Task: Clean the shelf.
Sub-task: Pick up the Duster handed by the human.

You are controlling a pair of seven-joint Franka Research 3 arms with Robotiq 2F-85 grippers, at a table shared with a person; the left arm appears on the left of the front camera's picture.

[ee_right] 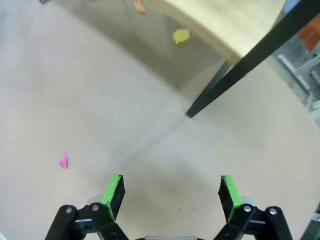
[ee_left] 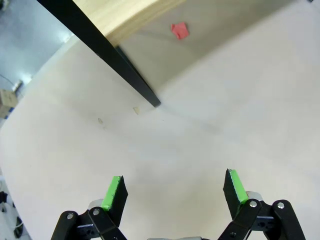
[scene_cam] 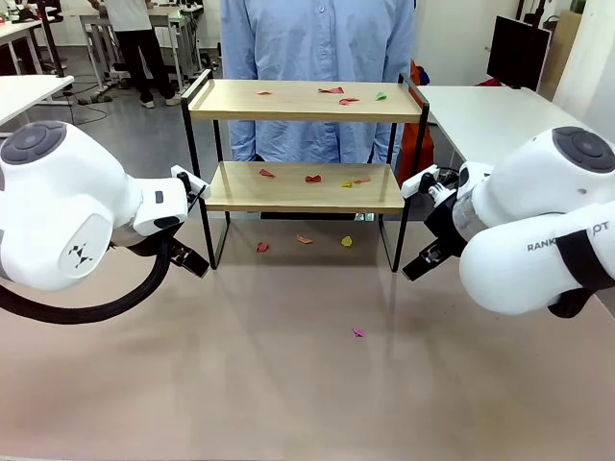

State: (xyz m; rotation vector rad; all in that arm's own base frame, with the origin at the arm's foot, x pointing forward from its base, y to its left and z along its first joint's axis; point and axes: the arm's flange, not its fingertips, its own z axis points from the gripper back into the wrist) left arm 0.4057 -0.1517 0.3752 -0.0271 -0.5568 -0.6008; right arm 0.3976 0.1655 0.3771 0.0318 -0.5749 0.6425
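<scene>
Littered shelf, both pincers spread wide and empty
The shelf (scene_cam: 240, 101) is stood at the middle of the worktop's (scene_cam: 288, 403) far edge, before a person (scene_cam: 317, 48); paper scraps (scene_cam: 332, 90) are scattered on both boards and beneath. The left pincer (ee_left: 174, 176) and right pincer (ee_right: 171, 177) are held low near its front legs (ee_right: 240, 70), nothing gripped. A leg could be knocked and the rack shifted; thin scraps could be pushed away rather than pinched
</scene>
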